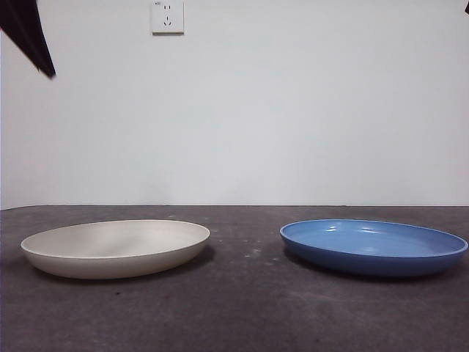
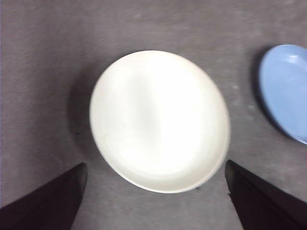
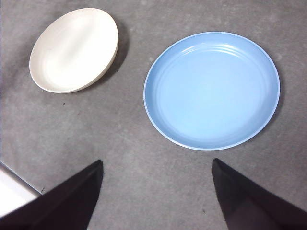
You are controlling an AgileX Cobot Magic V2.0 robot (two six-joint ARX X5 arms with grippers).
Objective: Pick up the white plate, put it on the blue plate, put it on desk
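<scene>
While my left pincer (image 2: 156,191) hangs released above the white plate (image 2: 159,120), that plate lies flat, hollow up, on the counter (image 2: 48,57). Below my right pincer (image 3: 157,189), also released, lies the blue plate (image 3: 212,90), apart.

Even, soft light fills all three views. The matte cream-white round plate (image 2: 160,120) is overexposed and slightly blurred in the left wrist view. The glossy blue round plate (image 1: 374,246) carries small pale highlights. Both cast faint shadows on the dark grey desk (image 1: 249,308).
</scene>
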